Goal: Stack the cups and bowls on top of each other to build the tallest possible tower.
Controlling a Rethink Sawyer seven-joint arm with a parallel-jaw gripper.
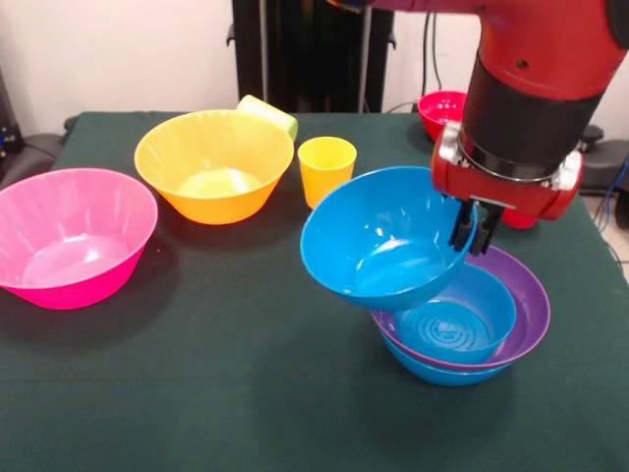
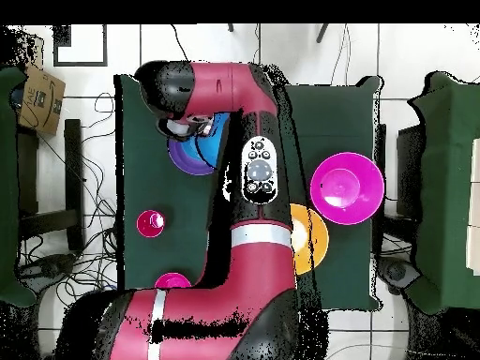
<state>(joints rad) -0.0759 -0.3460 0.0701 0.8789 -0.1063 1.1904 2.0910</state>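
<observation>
On the dark green table [image 1: 246,374], going by the front view, the pink bowl [image 1: 69,236] sits at the far left, upright and alone. To its right and farther back stands the orange bowl [image 1: 214,162], with the lime green cup [image 1: 267,113] lying on its side just behind its far rim, seemingly touching it. The yellow cup [image 1: 326,169] stands upright just right of the orange bowl, close but apart. Farther right, a blue bowl [image 1: 385,236] hangs tilted in the air, its mouth turned toward the left and the viewer, its lower edge over the tower [image 1: 462,324], which here is a blue bowl at the bottom, a purple bowl [image 1: 526,295] nested in it and a smaller blue bowl [image 1: 452,320] inside that. The gripper [image 1: 473,228] comes down from the red and black arm [image 1: 536,88] and is clamped on the right-hand rim of the tilted blue bowl, one finger inside and one outside. Behind the arm, at the far right, a small red bowl [image 1: 439,110] shows, partly hidden, and a further red thing peeks out beside the wrist. In the overhead view the arm covers much of the table.
</observation>
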